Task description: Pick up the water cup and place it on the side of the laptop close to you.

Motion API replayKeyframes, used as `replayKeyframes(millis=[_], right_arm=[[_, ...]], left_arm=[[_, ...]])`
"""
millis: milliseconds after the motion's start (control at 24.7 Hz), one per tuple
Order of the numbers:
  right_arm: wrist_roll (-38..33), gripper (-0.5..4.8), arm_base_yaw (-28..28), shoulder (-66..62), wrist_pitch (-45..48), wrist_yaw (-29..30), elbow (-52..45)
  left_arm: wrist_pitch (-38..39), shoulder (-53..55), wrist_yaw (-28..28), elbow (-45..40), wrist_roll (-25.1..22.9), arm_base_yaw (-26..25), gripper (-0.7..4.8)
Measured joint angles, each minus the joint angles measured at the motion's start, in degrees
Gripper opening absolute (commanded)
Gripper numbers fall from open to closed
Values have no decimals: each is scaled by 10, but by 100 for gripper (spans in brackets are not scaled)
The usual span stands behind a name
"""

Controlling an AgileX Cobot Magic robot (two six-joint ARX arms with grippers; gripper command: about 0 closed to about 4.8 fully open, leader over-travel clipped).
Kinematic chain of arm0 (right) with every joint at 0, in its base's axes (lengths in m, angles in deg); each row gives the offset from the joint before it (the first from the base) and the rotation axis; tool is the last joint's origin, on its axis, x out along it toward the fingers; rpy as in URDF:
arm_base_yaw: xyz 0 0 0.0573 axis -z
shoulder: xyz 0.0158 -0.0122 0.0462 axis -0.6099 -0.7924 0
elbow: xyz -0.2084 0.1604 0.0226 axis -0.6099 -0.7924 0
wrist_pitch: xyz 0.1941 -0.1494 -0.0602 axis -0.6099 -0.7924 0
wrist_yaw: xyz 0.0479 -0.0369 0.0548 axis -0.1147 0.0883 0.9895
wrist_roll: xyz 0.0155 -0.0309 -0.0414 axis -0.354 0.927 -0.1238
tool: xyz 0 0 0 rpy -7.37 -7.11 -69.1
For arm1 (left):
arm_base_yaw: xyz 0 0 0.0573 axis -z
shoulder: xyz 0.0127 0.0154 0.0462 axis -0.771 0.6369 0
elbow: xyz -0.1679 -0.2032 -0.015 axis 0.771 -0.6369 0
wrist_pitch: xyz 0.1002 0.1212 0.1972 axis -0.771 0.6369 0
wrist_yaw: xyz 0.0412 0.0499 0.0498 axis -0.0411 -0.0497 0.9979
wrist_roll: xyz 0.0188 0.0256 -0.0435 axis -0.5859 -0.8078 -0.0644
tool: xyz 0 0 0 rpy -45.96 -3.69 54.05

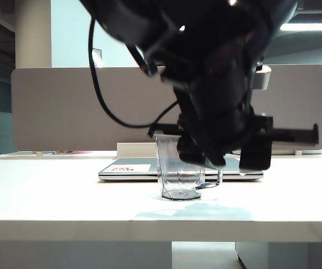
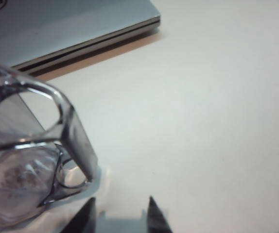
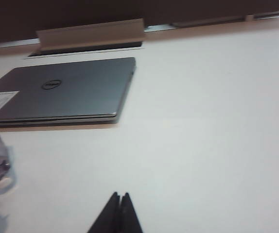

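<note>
On the table (image 1: 49, 190), near edge side of the laptop (image 1: 133, 171): one water cup (image 1: 178, 171), upright, standing free. I judge placement done; only withdrawal remains. Left gripper (image 2: 120, 216): just beside the cup's handle (image 2: 78, 145), fingers apart, holding nothing. Right gripper (image 3: 119, 213): well away over bare tabletop, fingers pressed together, idle.

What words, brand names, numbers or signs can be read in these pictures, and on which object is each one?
Round logo on the lid of the laptop: its letters read "DELL".
White-and-red sticker on the laptop lid: there is red print, too small and blurred to read.
Water cup, table and beige block: no text visible.
</note>
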Motion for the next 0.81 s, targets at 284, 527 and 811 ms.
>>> replayKeyframes(millis=[284,527,811], right_arm=[[0,-6,0,0,0,85,0],[0,-6,0,0,0,92,0],[0,-6,0,0,0,125,0]], left_arm=[[68,-65,-22,0,-8,-2,94],[72,-179,42,0,-146,-3,-6],[96,-262,53,0,-182,-60,-6]])
